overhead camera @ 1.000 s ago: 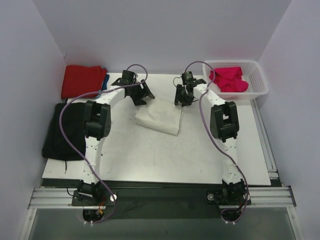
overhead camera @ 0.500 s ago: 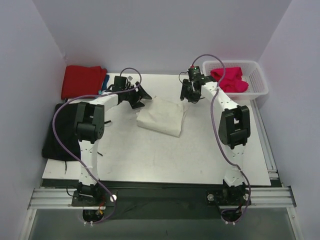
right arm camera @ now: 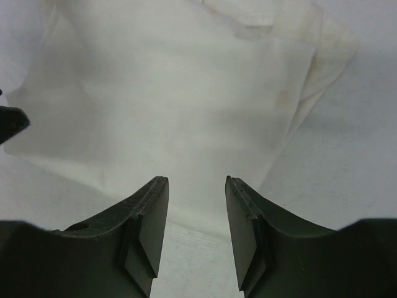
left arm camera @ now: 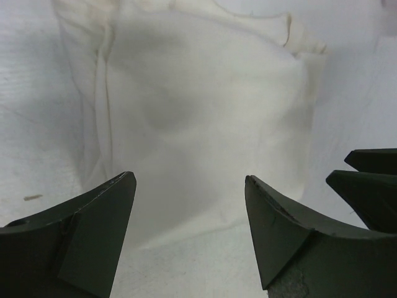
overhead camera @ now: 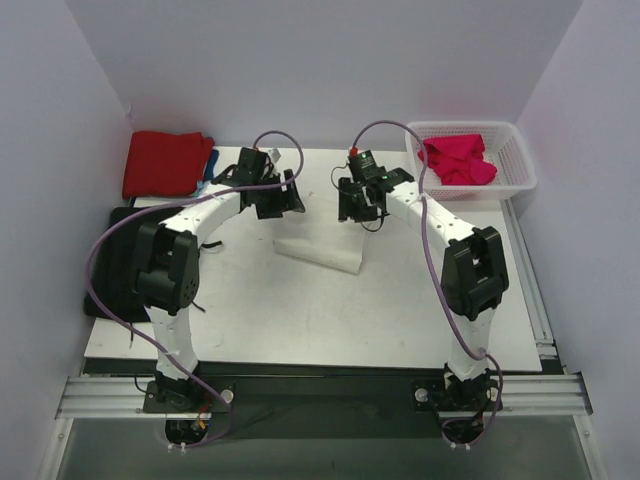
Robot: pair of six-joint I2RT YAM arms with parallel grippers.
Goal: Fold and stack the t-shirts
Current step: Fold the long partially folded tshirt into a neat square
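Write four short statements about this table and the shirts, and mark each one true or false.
1. The folded cream-white cloth t-shirt lies on the white table. True.
2. The white plastic basket is empty. False: the basket holds a crumpled magenta-pink cloth t-shirt.
3. Both arms' jaws stand open over the cream-white t-shirt, gripping nothing. True.
4. The folded red cloth t-shirt lies on top of the cream-white one. False: it lies apart, at the far left corner.
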